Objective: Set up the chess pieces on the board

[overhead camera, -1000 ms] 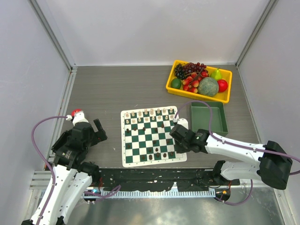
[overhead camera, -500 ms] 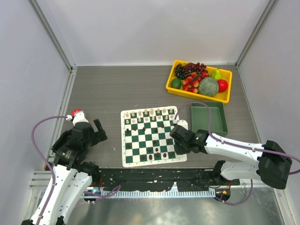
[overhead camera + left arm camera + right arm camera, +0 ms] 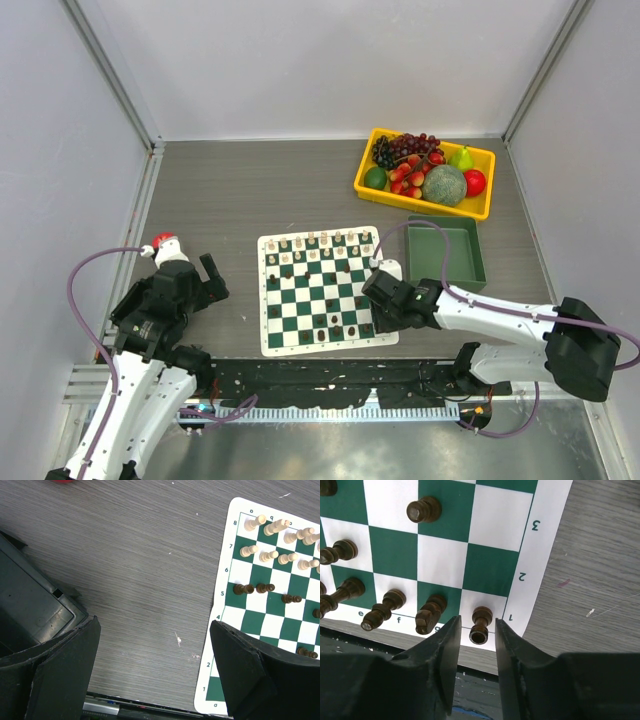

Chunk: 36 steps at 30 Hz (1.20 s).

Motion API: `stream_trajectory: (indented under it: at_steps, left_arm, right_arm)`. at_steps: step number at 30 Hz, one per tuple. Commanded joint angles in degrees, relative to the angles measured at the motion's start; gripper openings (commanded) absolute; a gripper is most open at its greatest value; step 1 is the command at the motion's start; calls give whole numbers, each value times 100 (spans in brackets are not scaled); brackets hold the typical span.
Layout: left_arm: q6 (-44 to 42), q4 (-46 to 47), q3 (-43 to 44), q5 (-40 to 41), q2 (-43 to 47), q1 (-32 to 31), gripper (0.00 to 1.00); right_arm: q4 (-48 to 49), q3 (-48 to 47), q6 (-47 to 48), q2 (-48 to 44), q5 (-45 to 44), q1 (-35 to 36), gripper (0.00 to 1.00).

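The right pincer (image 3: 477, 622) hangs straight over the board's (image 3: 546, 545) near right corner, spread a little, its jaws standing either side of a dark rook (image 3: 481, 624) without pinching it. The rook stands upright on the corner square, long axis pointing up between the jaws, so leaving it probably calls for a straight rise. Other dark pieces (image 3: 423, 511) lie further up the board and to the pincer's left, most nearer this arm. The left pincer (image 3: 155, 626), spread wide and holding nothing, hovers over bare surface (image 3: 130, 565) left of the board. A yellow tray (image 3: 361, 182) at the far right holds fruit; I see nothing in the green bin (image 3: 445, 255) beside the board
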State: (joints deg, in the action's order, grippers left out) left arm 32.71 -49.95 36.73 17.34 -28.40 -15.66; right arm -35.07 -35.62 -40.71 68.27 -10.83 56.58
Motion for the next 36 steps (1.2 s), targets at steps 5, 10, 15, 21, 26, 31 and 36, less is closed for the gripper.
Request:
stream_trajectory:
  at_steps: [5,10,15,21,26,31,36]
  left_arm:
    - [-37,223,36,-38,-16,28,99]
    - [-36,232,36,-73,-7,19,99]
    - [-37,240,27,-82,54,28,99]
    - [-45,267,10,-108,125,19,99]
    - [-45,267,9,-108,133,28,99]
    - [-45,284,-8,-126,133,28,99]
    - [-45,284,-8,-126,133,19,99]
  right_arm:
    - [-307,-690,264,-402,-691,38,48]
    - [-395,-1517,905,-26,-1123,-6,51]
    - [-115,-2098,1232,861,-1177,-155,51]
    - [378,-2678,1416,1820,-675,-542,51]
    - [492,-3003,1531,2330,-649,-665,51]
    - [694,-3065,1671,2638,-420,-850,49]
    - [844,-3074,1707,2867,-209,-938,46]
